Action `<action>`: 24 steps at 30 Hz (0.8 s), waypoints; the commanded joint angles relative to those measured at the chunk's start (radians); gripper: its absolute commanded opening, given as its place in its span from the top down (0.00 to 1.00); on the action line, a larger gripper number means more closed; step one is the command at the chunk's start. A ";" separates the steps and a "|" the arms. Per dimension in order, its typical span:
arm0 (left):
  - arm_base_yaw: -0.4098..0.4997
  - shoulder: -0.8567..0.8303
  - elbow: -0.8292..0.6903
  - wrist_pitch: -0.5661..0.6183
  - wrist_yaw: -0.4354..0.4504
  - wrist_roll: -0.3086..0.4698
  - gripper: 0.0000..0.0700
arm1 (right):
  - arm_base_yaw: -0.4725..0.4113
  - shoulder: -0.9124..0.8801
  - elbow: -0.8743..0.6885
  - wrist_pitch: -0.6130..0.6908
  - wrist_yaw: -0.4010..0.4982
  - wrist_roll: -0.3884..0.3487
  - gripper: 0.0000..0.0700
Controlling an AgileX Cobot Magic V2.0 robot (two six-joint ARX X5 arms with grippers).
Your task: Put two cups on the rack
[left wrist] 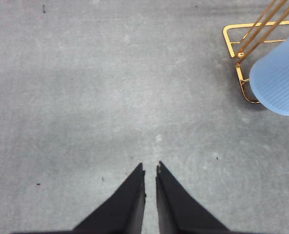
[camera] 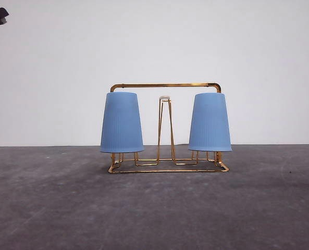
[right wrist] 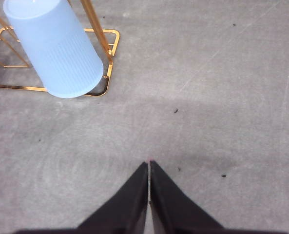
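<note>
At the middle of the grey desk [camera: 50,208], the gold wire rack [camera: 166,85] is seen standing upright, with the two light-blue cups inverted on it: the left cup [camera: 122,123] at one end and the right cup [camera: 210,122] at the other, their rims held just above the wire base. The prongs beneath both cups are hidden by the cup walls, and only the bare middle prong [camera: 165,99] with its white tip is left exposed between them. In the left wrist view the left cup [left wrist: 278,83] is cut off by the picture's edge, and only a corner of the rack base [left wrist: 230,44] can be made out beside it. In the right wrist view the right cup [right wrist: 54,46] is shown nearly whole over the base corner [right wrist: 112,48]. The left gripper [left wrist: 150,168] is held over bare desk well apart from the rack, its fingers parted by a narrow slit and nothing between them; the right gripper [right wrist: 149,163] is closed with fingertips touching, likewise over bare desk. Wide open desk is left on every side of the rack.
</note>
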 commanded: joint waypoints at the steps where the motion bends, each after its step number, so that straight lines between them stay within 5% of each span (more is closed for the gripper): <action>1: -0.001 -0.014 0.009 0.004 -0.008 0.009 0.97 | 0.002 0.008 0.003 0.008 0.000 0.014 1.00; 7: 0.009 -0.161 -0.089 0.041 -0.035 0.029 0.97 | 0.002 0.008 0.003 0.008 0.000 0.014 1.00; 24: 0.087 -0.910 -0.821 0.409 -0.038 -0.076 0.97 | 0.002 0.008 0.003 0.008 0.001 0.014 1.00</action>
